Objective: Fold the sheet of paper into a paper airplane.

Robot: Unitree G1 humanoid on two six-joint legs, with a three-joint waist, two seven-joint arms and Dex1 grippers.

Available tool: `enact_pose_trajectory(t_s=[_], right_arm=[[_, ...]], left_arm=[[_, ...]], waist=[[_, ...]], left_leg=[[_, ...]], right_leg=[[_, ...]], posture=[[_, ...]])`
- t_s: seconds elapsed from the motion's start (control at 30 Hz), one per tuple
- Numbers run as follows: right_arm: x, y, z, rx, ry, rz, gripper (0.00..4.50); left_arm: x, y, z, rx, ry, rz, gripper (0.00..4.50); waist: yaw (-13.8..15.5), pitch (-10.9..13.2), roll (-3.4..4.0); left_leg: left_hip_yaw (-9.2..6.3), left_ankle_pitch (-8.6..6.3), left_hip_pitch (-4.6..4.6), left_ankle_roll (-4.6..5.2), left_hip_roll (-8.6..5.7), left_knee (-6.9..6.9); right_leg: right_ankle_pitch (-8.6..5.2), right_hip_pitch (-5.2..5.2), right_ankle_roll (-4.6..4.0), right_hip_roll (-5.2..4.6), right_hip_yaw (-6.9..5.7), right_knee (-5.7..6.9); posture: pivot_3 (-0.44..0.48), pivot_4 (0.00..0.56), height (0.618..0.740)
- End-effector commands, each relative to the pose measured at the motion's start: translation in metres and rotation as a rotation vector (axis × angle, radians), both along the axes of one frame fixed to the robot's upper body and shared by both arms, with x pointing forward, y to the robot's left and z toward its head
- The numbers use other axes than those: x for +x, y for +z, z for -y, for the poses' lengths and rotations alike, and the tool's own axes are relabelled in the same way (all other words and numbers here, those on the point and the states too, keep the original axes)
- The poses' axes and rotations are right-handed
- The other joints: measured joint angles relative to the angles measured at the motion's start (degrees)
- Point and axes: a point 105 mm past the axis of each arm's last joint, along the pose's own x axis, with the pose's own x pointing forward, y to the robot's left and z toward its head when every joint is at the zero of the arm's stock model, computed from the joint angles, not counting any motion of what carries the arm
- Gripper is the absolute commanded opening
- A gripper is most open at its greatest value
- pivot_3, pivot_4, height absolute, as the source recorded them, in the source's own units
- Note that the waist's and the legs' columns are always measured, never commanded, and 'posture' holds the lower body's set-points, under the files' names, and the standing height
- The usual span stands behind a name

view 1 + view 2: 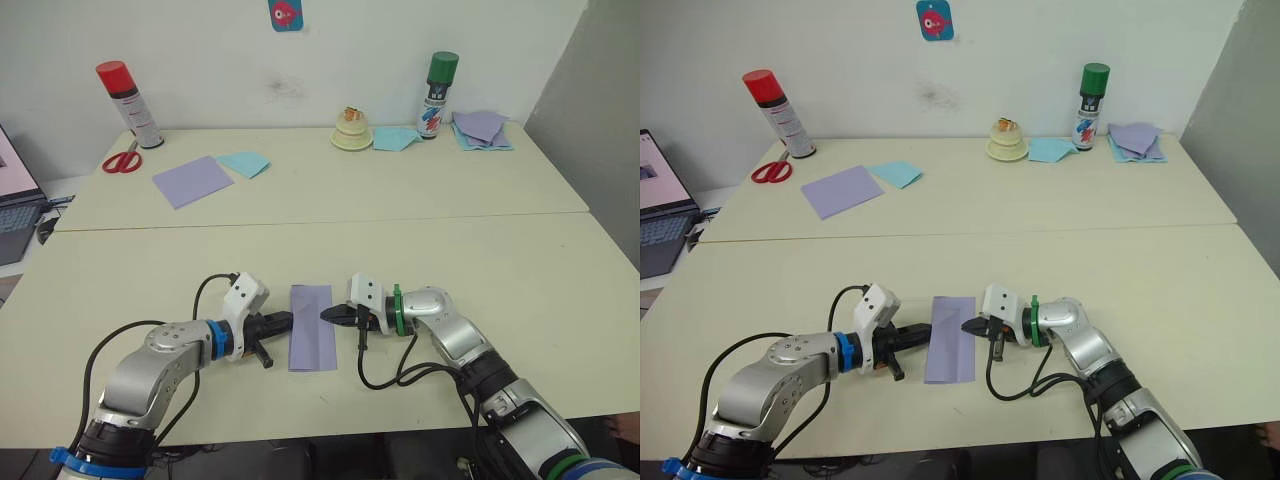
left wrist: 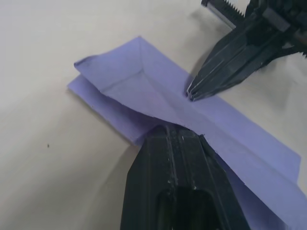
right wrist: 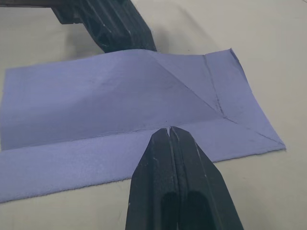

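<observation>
While the right gripper presses closed tips on it and the left gripper (image 1: pixel 281 320) holds closed tips under the lifted edge of its upper layer, the sheet of paper (image 1: pixel 310 340) lies folded into a narrow lavender strip with diagonal creases on the near table (image 1: pixel 520 290).

The sheet of paper (image 1: pixel 311 327) is lavender-purple and thin. It is folded into a narrow upright strip and is laid flat on the near part of the table, with the long side running from near to far. A diagonal crease and a long straight fold edge are seen on its upper layer.
</observation>
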Motion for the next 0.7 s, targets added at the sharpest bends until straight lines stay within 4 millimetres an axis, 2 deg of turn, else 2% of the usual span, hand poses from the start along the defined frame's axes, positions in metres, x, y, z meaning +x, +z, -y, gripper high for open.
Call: enact_pose_trajectory(t_s=[0.03, 0.07, 0.17, 0.27, 0.33, 0.47, 0.57, 0.7], right_arm=[[0.001, -0.018, 0.011, -0.048, -0.072, -0.077, 0.01], [0.001, -0.016, 0.012, -0.039, -0.083, -0.097, 0.01], [-0.001, -0.004, 0.016, -0.013, -0.088, -0.134, 0.59], [0.002, 0.011, 0.026, -0.032, -0.112, -0.079, 1.47], [-0.005, 0.020, 0.033, -0.047, -0.097, -0.138, 2.16], [-0.012, 0.042, 0.037, 0.019, -0.135, -0.309, 2.16], [-0.021, 0.057, 0.035, 0.100, -0.150, -0.528, 2.16], [-0.028, 0.061, 0.028, 0.136, -0.204, -0.770, 2.16]], left_arm=[[0.003, 0.018, 0.008, -0.029, -0.024, 0.053, 0.00], [0.002, 0.019, 0.009, -0.026, -0.028, 0.054, 0.00], [0.002, 0.019, 0.009, -0.016, -0.038, 0.056, 0.00], [0.001, 0.017, 0.011, 0.002, -0.050, 0.058, 0.00], [0.001, 0.017, 0.013, 0.002, -0.058, 0.060, 0.00], [0.003, 0.021, 0.017, -0.003, -0.070, 0.075, 0.00], [0.002, 0.023, 0.022, 0.002, -0.092, 0.087, 0.00], [0.000, 0.026, 0.029, 0.001, -0.118, 0.096, 0.00]], waist=[[0.0, 0.0, -0.01], [0.0, 0.0, 0.00], [0.0, 0.0, 0.00], [0.3, 0.2, 0.00], [0.3, 0.3, -0.01], [0.3, 0.4, -0.09], [0.0, 0.4, -0.09], [0.0, 0.4, -0.08]], left_leg=[[-0.01, 0.00, 0.00, 0.00, 0.00, 0.00], [-0.01, 0.00, 0.00, 0.00, 0.00, 0.00], [-0.02, 0.00, -0.05, -0.01, 0.01, -0.01], [-0.02, -0.01, -0.12, -0.03, -0.02, 0.00], [-0.04, -0.02, -0.18, -0.03, -0.08, 0.01], [-0.07, -0.02, -0.38, -0.02, -0.08, 0.02], [-0.16, 0.00, -0.92, -0.04, -0.01, 0.15], [-0.14, -0.01, -0.97, -0.04, 0.05, 0.13]], right_leg=[[0.00, 0.00, 0.00, 0.00, -0.01, 0.00], [0.00, 0.00, 0.00, 0.00, -0.01, 0.00], [0.00, -0.04, 0.00, 0.00, 0.00, -0.01], [0.00, -0.07, -0.01, -0.01, 0.00, -0.06], [0.00, -0.09, 0.00, -0.03, 0.00, -0.08], [0.01, -0.26, -0.01, -0.07, 0.00, -0.12], [0.19, -0.75, -0.31, -0.03, -0.01, -0.02], [0.23, -0.83, -0.37, -0.02, -0.01, 0.00]], posture=[[0.000, 0.150, 0.740], [0.000, 0.150, 0.740], [0.000, 0.150, 0.740], [0.000, 0.150, 0.740], [0.000, 0.150, 0.740], [0.000, 0.150, 0.740], [0.000, 0.150, 0.740], [0.000, 0.150, 0.740]])
